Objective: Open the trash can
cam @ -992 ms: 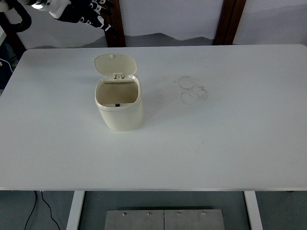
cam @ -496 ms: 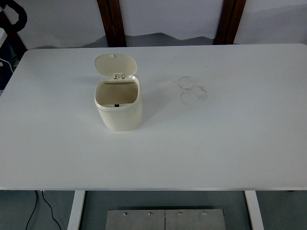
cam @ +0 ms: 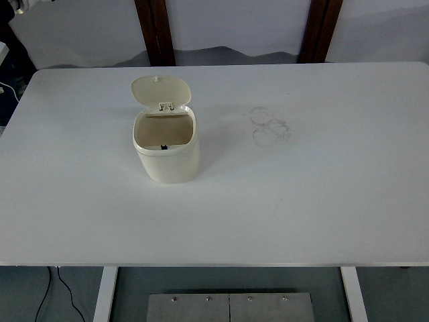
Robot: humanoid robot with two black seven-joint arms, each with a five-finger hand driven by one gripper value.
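Note:
A small cream trash can [cam: 167, 149] stands upright on the white table [cam: 301, 194], left of the middle. Its lid [cam: 160, 90] is swung up and back on the hinge, and the inside shows empty. A small bit of the left arm [cam: 23, 4] shows at the top left corner, far from the can. Neither hand shows.
Faint grey ring marks [cam: 269, 125] lie on the table to the right of the can. Two dark wooden posts [cam: 155, 30] stand behind the table's far edge. A cable [cam: 64, 285] hangs below the front edge at the left.
The left hand, seen at the top left a second ago, has drawn back out of the picture. The can and its open lid have not moved.

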